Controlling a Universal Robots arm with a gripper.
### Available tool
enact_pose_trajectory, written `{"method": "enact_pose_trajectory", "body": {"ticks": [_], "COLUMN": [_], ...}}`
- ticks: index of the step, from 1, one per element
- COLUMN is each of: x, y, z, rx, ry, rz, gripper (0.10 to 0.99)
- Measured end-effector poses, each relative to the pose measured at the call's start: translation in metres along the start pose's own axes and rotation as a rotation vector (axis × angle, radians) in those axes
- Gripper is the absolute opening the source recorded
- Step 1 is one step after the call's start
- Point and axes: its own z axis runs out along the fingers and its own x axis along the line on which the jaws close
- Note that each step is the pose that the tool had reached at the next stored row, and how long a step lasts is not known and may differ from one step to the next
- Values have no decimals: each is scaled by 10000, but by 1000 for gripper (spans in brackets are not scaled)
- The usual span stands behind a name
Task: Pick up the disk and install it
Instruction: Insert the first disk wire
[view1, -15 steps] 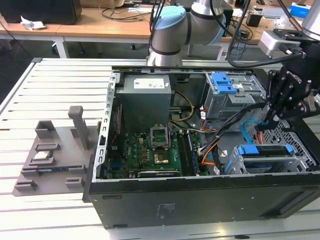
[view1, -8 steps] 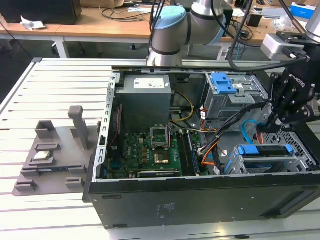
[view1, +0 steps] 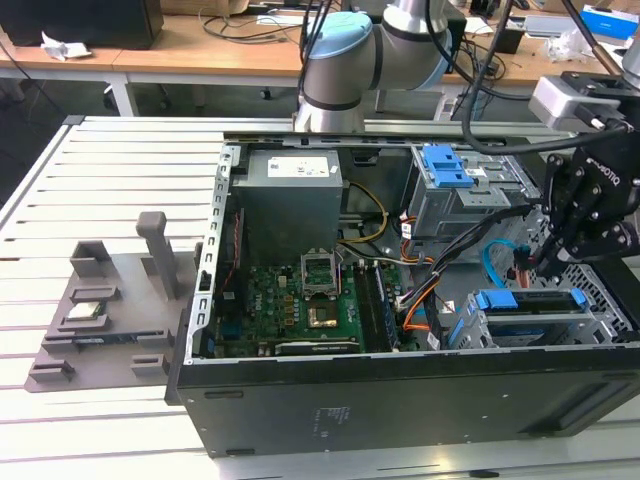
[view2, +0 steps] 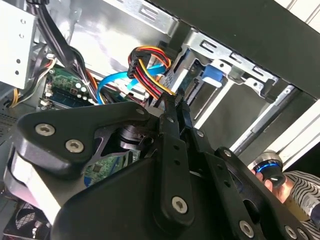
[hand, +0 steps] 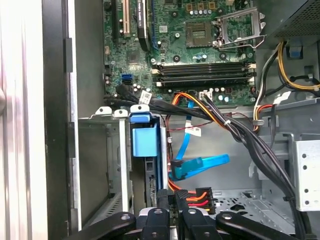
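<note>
the disk sat edge-up in its bay, install nearly done; the gripper fingers were pinched together at its cable end, apparently seating the connector.

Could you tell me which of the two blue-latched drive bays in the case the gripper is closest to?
The lower bay at the case's front edge; the gripper hangs just above it. The other blue-latched bay sits farther back, near the arm's base.

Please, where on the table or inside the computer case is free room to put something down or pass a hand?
Free: the slatted table between its far edge and the grey holder, and the front strip below the case. Crowded: around the gripper, where cables run beside the drive cage with its blue-framed disk, and over the green board.
</note>
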Motion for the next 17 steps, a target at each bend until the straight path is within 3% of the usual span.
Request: {"method": "enact_pose_trajectory", "body": {"ticks": [17], "x": [182], "y": [-11], "z": [28], "rx": [0], "ry": [0], "rz": [-1], "gripper": [165]}}
